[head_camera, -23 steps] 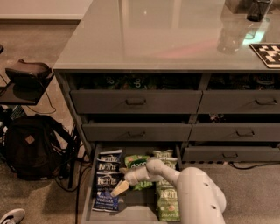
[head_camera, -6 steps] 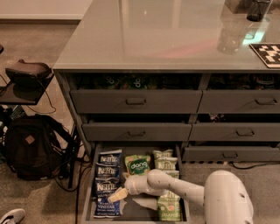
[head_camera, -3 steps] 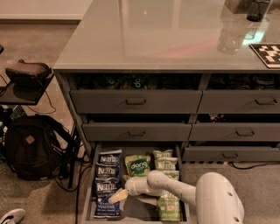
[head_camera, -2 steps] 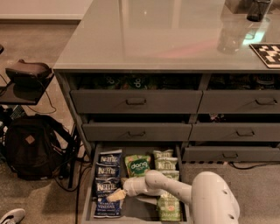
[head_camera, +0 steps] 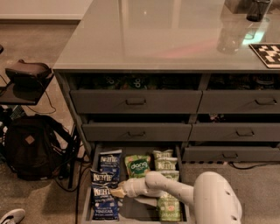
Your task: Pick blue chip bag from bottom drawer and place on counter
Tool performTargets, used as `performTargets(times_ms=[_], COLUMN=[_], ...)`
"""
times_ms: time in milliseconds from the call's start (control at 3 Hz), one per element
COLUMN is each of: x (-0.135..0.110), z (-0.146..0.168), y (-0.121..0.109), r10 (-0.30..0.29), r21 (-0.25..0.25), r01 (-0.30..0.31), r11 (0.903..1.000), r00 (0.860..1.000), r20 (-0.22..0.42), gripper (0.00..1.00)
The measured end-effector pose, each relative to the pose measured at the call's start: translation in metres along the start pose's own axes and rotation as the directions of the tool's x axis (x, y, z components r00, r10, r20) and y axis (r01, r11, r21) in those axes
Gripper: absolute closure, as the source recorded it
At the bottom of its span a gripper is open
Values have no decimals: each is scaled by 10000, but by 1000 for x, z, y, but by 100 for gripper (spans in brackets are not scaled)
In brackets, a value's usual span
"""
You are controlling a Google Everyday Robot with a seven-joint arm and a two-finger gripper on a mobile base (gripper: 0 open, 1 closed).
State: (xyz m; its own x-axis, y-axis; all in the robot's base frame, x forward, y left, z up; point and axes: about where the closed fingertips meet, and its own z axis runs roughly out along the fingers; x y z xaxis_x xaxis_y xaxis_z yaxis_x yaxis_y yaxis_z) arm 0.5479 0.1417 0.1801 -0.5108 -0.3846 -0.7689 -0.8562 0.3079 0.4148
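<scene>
Hand point(head_camera: 116, 192) at right edge of blue chip bag point(head_camera: 101, 193), left column of bottom drawer point(head_camera: 133, 213); open or closed, we cannot tell. We judge bag light, crinkly, slippery: pinch crimped edge, gently.

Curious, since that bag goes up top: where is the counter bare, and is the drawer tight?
The counter is bare left and middle, up to the checkered card and dark cup at right. The bottom drawer is crowded; the gripper sits at the blue chip bag on its left.
</scene>
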Motion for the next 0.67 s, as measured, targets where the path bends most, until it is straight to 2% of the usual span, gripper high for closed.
performTargets(times_ms=[333,667], x=[-3,-6], z=[-5,-9], y=[1,1], r10=[-19,-10], r21=[230,371], r01=[19,8], r11=[9997,9993], r00=[10000,10000], r20=[19,59], gripper=[88,100])
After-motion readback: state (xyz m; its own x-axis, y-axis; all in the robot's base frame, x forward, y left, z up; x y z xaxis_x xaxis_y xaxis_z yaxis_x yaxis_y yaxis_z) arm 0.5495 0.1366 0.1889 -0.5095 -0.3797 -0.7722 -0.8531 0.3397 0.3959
